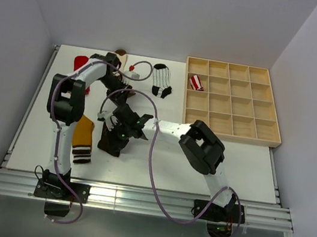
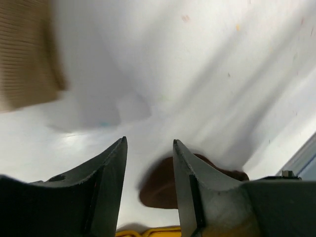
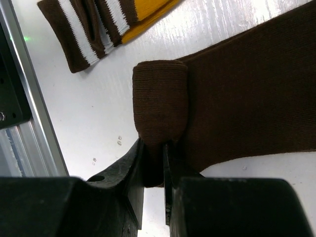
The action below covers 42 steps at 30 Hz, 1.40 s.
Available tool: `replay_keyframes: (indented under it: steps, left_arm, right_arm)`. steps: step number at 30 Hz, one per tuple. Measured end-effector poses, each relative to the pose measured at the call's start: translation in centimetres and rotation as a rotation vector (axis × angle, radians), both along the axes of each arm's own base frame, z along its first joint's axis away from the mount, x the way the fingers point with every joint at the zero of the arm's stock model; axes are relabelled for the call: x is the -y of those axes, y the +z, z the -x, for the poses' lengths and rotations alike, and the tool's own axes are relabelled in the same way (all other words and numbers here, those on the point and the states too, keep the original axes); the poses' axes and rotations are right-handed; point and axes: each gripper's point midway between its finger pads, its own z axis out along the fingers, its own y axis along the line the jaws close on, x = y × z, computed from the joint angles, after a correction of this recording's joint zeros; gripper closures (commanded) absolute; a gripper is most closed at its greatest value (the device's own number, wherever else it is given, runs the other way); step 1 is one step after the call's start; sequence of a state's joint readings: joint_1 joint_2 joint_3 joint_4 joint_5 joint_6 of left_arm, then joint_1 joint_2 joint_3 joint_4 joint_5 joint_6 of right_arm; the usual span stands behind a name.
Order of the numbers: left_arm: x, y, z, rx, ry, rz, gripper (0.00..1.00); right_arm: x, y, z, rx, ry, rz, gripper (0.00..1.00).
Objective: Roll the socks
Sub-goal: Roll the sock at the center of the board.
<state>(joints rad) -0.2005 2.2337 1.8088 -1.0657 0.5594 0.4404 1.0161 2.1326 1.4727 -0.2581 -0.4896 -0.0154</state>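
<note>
The dark brown sock (image 3: 247,89) lies flat on the table, and its near end is rolled into a short cylinder (image 3: 160,101). My right gripper (image 3: 153,145) is shut on that roll; from above it sits over the sock (image 1: 110,142). My left gripper (image 2: 148,143) is open and holds nothing. It hovers over white table, with a dark brown sock tip (image 2: 160,185) just beyond its fingers. Seen from above, the left gripper (image 1: 123,95) hangs just behind the right one. The mustard sock with a striped cuff (image 1: 83,137) lies left of the brown one.
A white sock with black stripes (image 1: 161,81) lies at the back middle and a red sock (image 1: 81,62) at the back left. The wooden grid tray (image 1: 268,134) stands at the right, with a red-white striped sock (image 1: 196,83) in one compartment. Tan fabric (image 2: 24,59) shows in the left wrist view.
</note>
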Motion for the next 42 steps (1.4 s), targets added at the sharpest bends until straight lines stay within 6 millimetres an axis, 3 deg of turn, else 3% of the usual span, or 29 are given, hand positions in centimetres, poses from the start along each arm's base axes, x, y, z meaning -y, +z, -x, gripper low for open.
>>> replay_keyframes:
  steps: [7,11,17,21,26,31,34,39,42]
  left_arm:
    - [-2.7,3.3,-4.9,0.140,0.096,0.028,0.52]
    - [-5.5,6.1,-6.0,0.220,0.156,0.034,0.50]
    - [-11.7,12.5,-5.1,0.390,0.247,0.059,0.50]
    - [-15.1,14.1,-2.9,0.488,0.256,0.028,0.45]
    - [-14.7,13.7,1.3,0.572,0.145,0.000,0.35]
    - [-13.4,13.4,5.1,0.686,-0.006,-0.012,0.36]
    - [-12.0,11.7,7.1,0.727,-0.104,-0.022,0.36]
    - [-8.1,7.2,12.4,0.747,-0.314,-0.009,0.33]
    - [-6.8,5.9,14.5,0.758,-0.401,-0.004,0.29]
  right_arm:
    - [-0.1,0.0,-0.2,-0.030,-0.009,0.001,1.00]
    - [-0.2,0.0,-0.3,-0.054,-0.014,0.004,1.00]
    - [-0.1,0.0,-0.4,-0.092,-0.016,0.019,1.00]
    - [-0.1,0.0,-0.5,-0.124,-0.018,0.035,1.00]
    - [0.0,0.0,-0.7,-0.170,-0.019,0.040,1.00]
    - [0.1,0.1,-0.8,-0.227,-0.014,0.042,1.00]
    - [0.2,0.1,-0.9,-0.267,-0.011,0.046,1.00]
    - [0.6,0.1,-1.0,-0.300,-0.013,0.060,1.00]
    - [0.9,0.1,-0.9,-0.317,-0.016,0.069,1.00]
